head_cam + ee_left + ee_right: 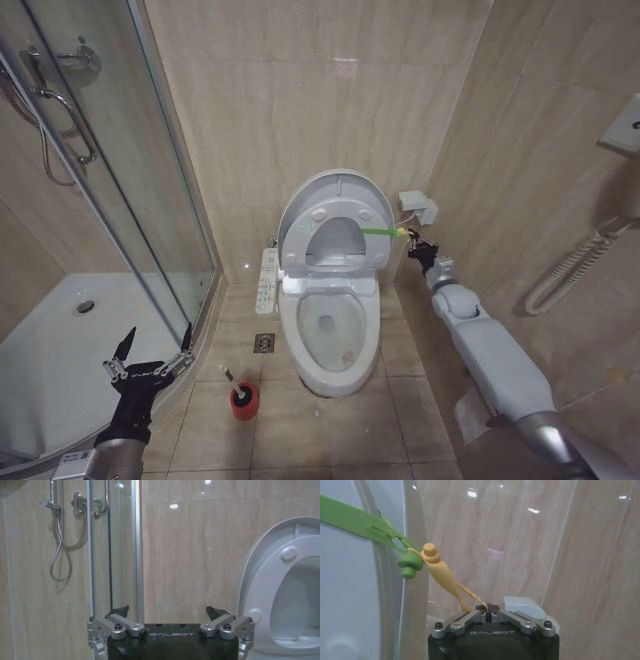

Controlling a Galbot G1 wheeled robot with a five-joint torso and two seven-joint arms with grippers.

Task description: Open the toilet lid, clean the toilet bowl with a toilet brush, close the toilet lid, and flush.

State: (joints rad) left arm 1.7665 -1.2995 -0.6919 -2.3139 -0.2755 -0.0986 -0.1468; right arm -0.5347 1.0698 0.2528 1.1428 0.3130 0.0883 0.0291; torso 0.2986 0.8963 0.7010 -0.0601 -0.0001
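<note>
Both grippers read "GALBOT". The right gripper (487, 609) is pinched on the yellow tab (442, 575) of the raised toilet lid (335, 195); the left gripper (150, 350) hangs spread by the toilet brush (242, 397), its bristles hidden in the holder.

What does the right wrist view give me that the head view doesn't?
Right wrist only: the right gripper shut on the yellow end of the green-and-yellow tab, with the pinch itself visible. Head only: the toilet lid raised, the toilet bowl uncovered, the toilet brush in its red holder on the floor, and the left gripper open near the shower. Both: the tab, the right gripper and the tiled wall.
</note>
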